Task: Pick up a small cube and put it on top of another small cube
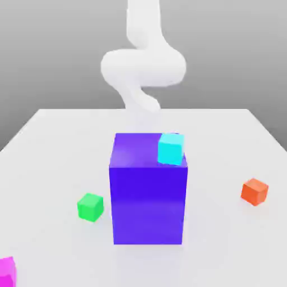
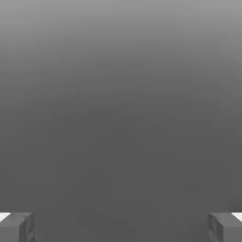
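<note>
Though partly visible, magenta cube [image 1: 7, 273] level

Big blue block [image 1: 148, 196]: glossy, smooth, plastic look, soft sheen on its top. Cyan cube [image 1: 171, 148], green cube [image 1: 90, 207], orange cube [image 1: 254, 191], magenta cube [image 1: 7, 273]: plain, smooth-faced. Table [image 1: 224, 241] smooth, faintly reflective below the block. My arm [image 1: 143, 67]: smooth white shell.

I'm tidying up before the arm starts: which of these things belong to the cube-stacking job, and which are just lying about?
For the job, likely:
- magenta cube
- the gripper, open

Apparently just lying about:
- green cube
- orange cube
- big blue block

Unclear: cyan cube, possibly the second cube.
</note>
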